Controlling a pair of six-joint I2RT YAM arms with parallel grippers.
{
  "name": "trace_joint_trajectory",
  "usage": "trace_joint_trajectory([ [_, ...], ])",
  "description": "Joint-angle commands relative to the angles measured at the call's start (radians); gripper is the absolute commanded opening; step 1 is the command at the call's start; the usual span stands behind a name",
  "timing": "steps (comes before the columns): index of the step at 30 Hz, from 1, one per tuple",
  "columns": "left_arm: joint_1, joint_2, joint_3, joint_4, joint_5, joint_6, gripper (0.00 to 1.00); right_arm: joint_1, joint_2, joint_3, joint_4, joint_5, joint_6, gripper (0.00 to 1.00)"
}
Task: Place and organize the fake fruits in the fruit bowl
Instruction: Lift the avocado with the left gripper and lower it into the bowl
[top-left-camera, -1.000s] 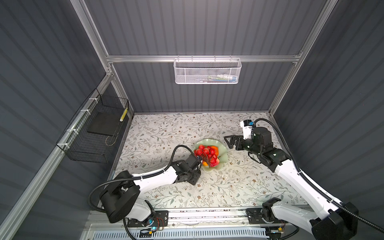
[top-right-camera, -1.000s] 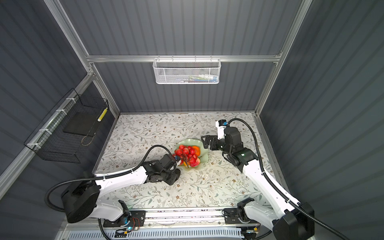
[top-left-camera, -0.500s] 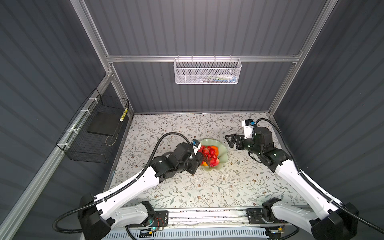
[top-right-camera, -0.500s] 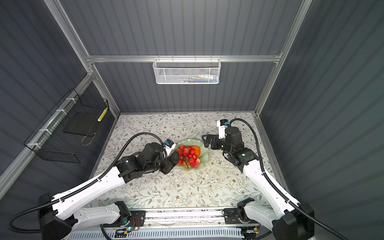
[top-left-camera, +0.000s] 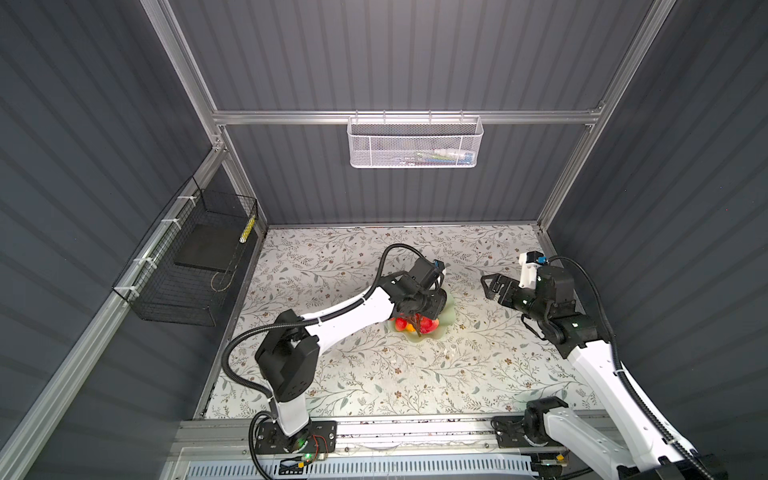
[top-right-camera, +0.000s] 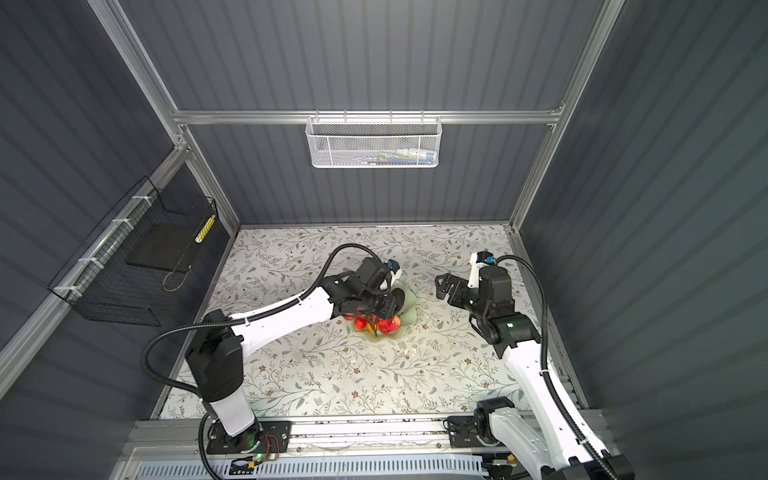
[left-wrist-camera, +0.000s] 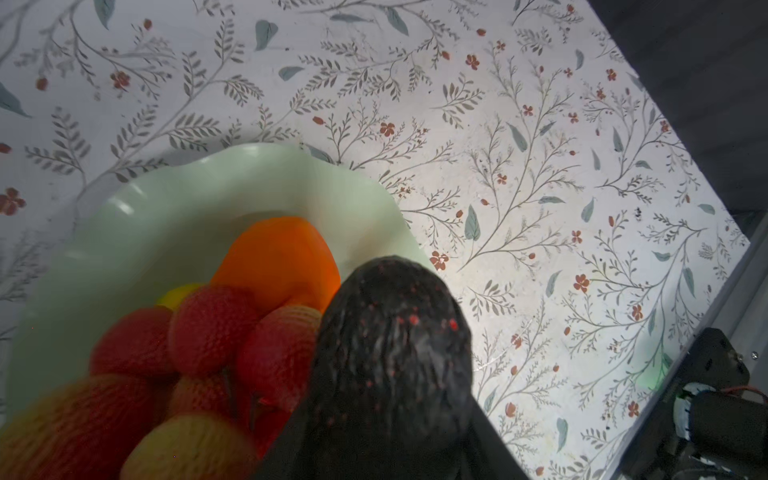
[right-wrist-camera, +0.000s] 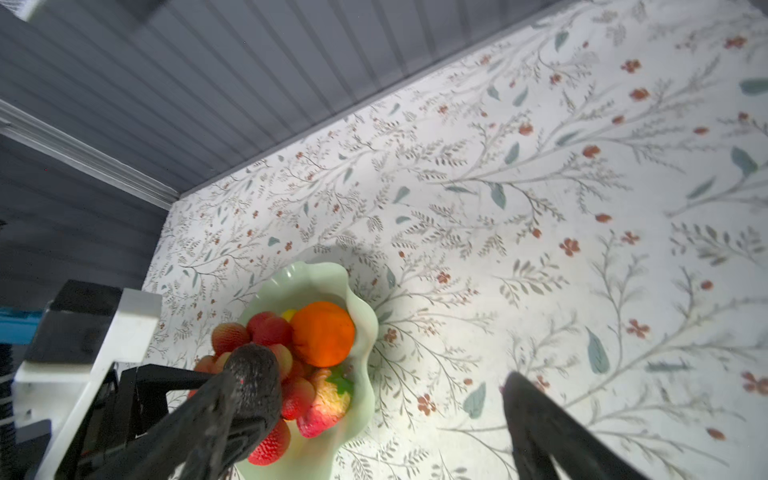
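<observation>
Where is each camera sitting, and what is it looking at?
Top views: high above the table's front, looking down; left arm and right arm show, right pincer open beside the fruit bowl.
Left wrist: on the left arm, looking down into the bowl; its left pincer grips the black oval fruit.
Right wrist: on the right arm, looking slantwise at the bowl; its own finger shows.
Shared: both wrist views see the orange fruit and the black one.

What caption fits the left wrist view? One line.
Black oval fruit gripped over the mint bowl, beside red berries and an orange.
</observation>
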Motion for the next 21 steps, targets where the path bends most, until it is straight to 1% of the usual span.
trace_joint_trajectory([
  [1,-0.015,0.033,0.048,0.028,-0.015,-0.081,0.39,-0.03,-0.02,-0.024,-0.018,-0.063,0.018,0.99],
  [7,-0.015,0.116,0.081,0.068,-0.011,-0.143,0.44,-0.059,-0.017,-0.051,0.016,-0.118,0.028,0.99],
  [10,-0.015,0.154,0.114,0.034,-0.03,-0.16,0.52,-0.069,-0.018,-0.056,0.021,-0.13,0.025,0.99],
  [11,-0.015,0.163,0.123,0.018,-0.048,-0.169,0.56,-0.073,-0.019,-0.057,0.021,-0.133,0.022,0.99],
  [13,-0.015,0.176,0.134,-0.001,-0.059,-0.176,0.62,-0.081,-0.024,-0.06,0.021,-0.14,0.022,0.99],
  [15,-0.016,0.18,0.137,-0.006,-0.062,-0.183,0.68,-0.087,-0.03,-0.063,0.022,-0.143,0.02,0.99],
  [19,-0.016,0.153,0.133,0.011,-0.068,-0.182,0.72,-0.095,-0.034,-0.066,0.024,-0.145,0.016,0.99],
  [21,-0.016,0.114,0.121,0.052,-0.067,-0.168,0.75,-0.097,-0.035,-0.065,0.026,-0.145,0.009,0.99],
])
